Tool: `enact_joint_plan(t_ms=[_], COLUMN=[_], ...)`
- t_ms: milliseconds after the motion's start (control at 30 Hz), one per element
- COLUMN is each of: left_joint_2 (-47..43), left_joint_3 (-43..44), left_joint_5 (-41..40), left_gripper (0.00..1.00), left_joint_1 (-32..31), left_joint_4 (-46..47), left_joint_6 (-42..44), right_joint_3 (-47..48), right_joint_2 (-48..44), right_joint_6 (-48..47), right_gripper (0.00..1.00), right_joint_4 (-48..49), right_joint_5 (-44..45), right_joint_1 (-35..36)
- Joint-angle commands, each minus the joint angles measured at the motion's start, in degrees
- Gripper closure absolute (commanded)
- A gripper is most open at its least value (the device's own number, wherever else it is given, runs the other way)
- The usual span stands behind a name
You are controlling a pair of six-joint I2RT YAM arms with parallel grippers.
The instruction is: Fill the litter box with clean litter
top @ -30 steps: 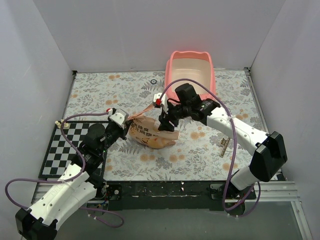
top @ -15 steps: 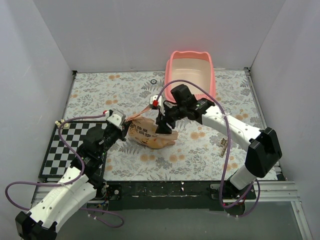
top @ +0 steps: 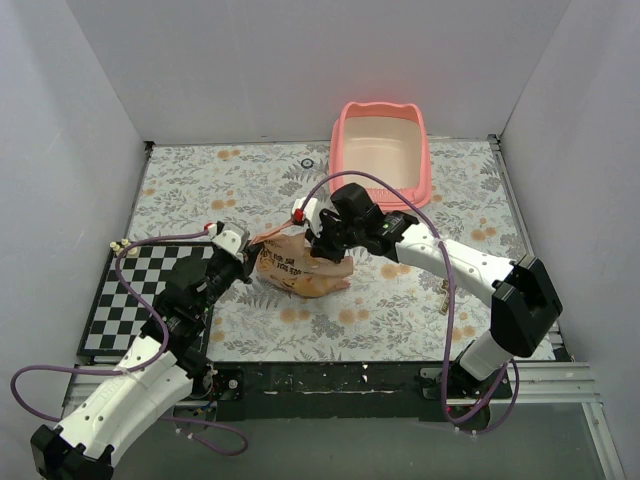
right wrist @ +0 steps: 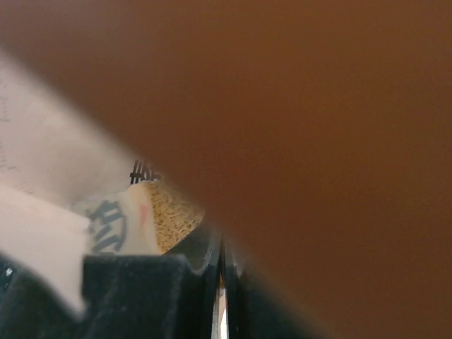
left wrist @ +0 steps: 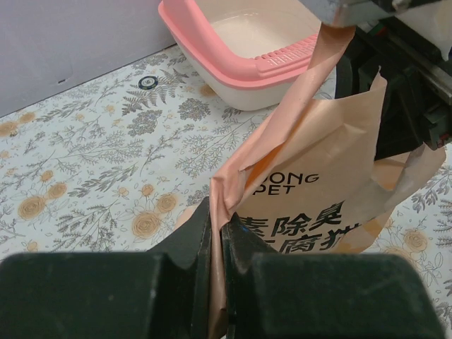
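The pink litter box (top: 423,150) stands at the back of the table, its cream base bare; its rim (left wrist: 205,34) also shows in the left wrist view. An orange-tan bag (top: 300,270) with dark characters lies in the middle. My left gripper (top: 250,258) is shut on the bag's (left wrist: 318,191) left edge, the film pinched between its jaws (left wrist: 217,229). My right gripper (top: 322,246) is at the bag's top right and shut (right wrist: 222,282) on a thin fold of it. The bag's film (right wrist: 318,106) fills most of the right wrist view. A small patch of tan clean litter (right wrist: 173,212) shows there.
A black-and-white checkered mat (top: 125,295) lies at the left near edge. A small dark ring (top: 307,162) sits left of the litter box. A thin striped strip (top: 447,292) lies at the right. White walls close in the flowered table on three sides.
My right gripper has moved left and down onto the bag's top and gone from open to shut on it. The left gripper has kept its hold.
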Motion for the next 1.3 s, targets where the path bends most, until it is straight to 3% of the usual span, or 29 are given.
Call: enact_joint_plan(t_ms=[0, 100, 300, 467, 633, 800, 933, 1000, 1100, 1267], left_joint_2=[-3.9, -3.6, -3.0, -2.8, -2.9, -3.0, -2.9, -2.9, -3.0, -3.4], left_joint_3=[0.5, 0.6, 1.3, 1.2, 0.2, -0.1, -0.4, -0.8, -1.0, -1.0], left_joint_5=[-3.9, -1.9, 0.6, 1.0, 0.6, 0.5, 0.7, 0.9, 1.1, 1.0], left_gripper=[1.00, 1.00, 1.00, 1.00, 1.00, 1.00, 1.00, 1.00, 1.00, 1.00], left_joint_1=[0.5, 0.5, 0.5, 0.5, 0.5, 0.6, 0.5, 0.5, 0.5, 0.5], left_joint_4=[9.4, 10.3, 11.5, 11.6, 11.8, 12.2, 12.5, 12.8, 13.2, 13.3], left_joint_6=[-0.3, -1.0, -1.9, -2.1, -2.9, -3.4, -3.5, -3.6, -3.6, -3.2], right_joint_3=[-1.6, -2.0, -3.1, -6.2, -6.5, -4.5, -2.7, -1.1, 0.8, 3.4], right_joint_2=[-2.4, -3.3, -6.0, -9.0, -11.0, -15.2, -18.9, -19.2, -18.5, -15.7], right_joint_6=[1.8, 2.2, 1.0, 1.8, 2.3, 2.5, 3.0, 3.2, 3.2, 3.7], right_gripper=[0.99, 0.99, 0.99, 0.99, 0.99, 0.65, 0.57, 0.63, 0.98, 0.99], right_joint_4=[4.4, 7.7, 14.6, 18.3, 14.5, 8.9, 5.0, 2.5, -0.6, -4.1], right_joint_5=[15.4, 23.2, 30.1, 30.9, 26.2, 22.8, 18.6, 16.0, 12.8, 7.0], right_joint_1=[-0.9, -1.6, -2.2, -2.1, -2.2, -2.2, -2.2, -2.2, -2.2, -2.2])
